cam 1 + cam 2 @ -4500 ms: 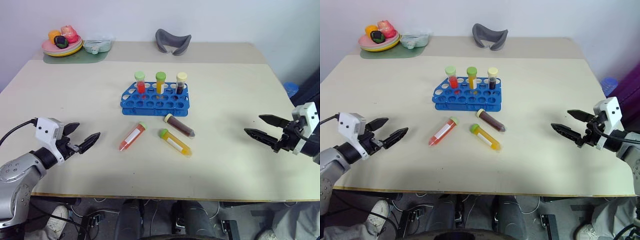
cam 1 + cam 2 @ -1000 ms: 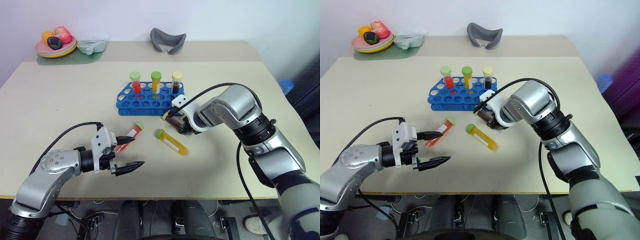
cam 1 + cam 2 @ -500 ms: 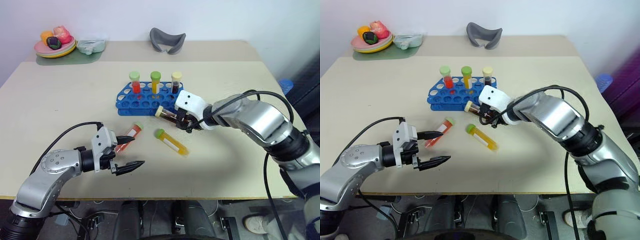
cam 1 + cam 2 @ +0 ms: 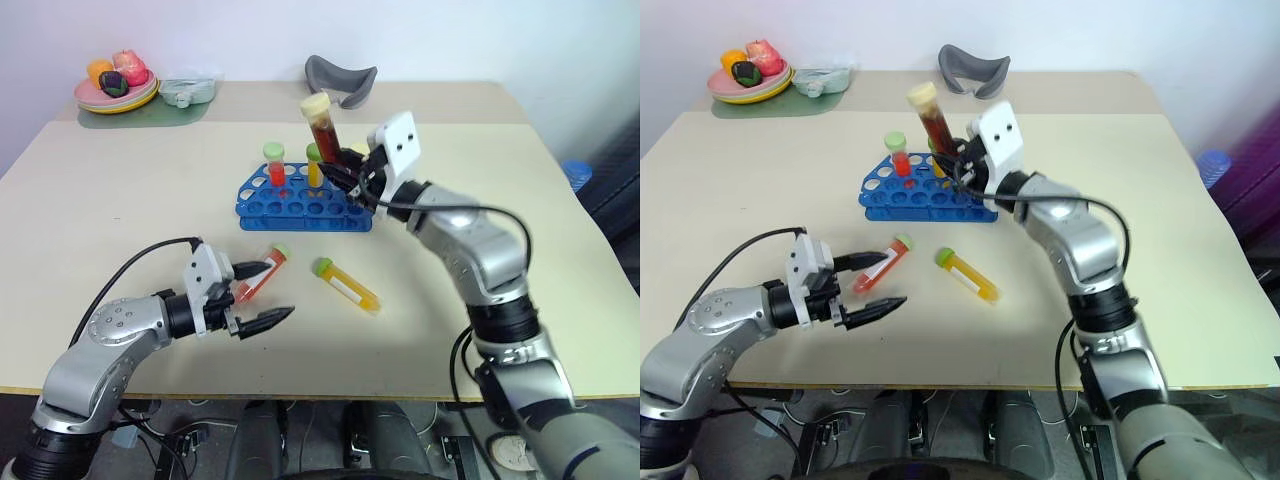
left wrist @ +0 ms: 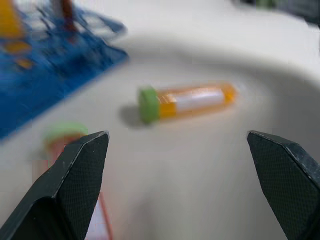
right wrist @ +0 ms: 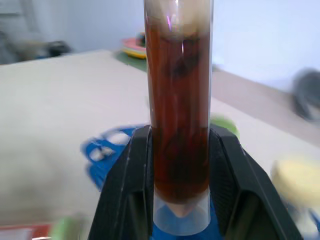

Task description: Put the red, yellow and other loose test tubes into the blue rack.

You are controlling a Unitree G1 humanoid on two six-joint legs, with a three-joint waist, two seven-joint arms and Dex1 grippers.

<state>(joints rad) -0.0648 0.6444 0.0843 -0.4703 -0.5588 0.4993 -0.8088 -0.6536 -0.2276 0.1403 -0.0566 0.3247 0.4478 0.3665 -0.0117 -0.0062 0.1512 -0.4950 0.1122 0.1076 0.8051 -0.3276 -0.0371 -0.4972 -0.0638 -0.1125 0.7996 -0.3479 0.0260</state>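
Right gripper (image 4: 342, 176) is clamped on a dark brown test tube (image 4: 322, 128), holding it upright above the blue rack (image 4: 305, 202) — cream cap at the top, conical clear tip at the bottom. From the right wrist camera the tube (image 6: 178, 115) stands between the two black fingers (image 6: 129, 180), its liquid a deep reddish brown, its cap cut off at the picture's edge.

Rack: a bright blue plastic grid of round holes, sitting on a pale beige table (image 4: 120, 210). Three tubes stand in the rack's far row: a red one with a green cap (image 4: 273, 163), a yellow one with a green cap (image 4: 313, 165), and a third mostly hidden behind the right gripper, so its colour cannot be made out.

On the near side of the rack two loose tubes lie flat on the table. A red tube with a green cap (image 4: 258, 274) lies nearest the left gripper; a yellow tube with a green cap and white label (image 4: 346, 284) lies just to its right.

Left gripper (image 4: 262, 293) hangs with its fingers spread wide apart, holding nothing, one fingertip over the red tube. Through the left wrist camera the yellow tube (image 5: 186, 101) shows between the fingers, while the red tube is blurred and partly covered.
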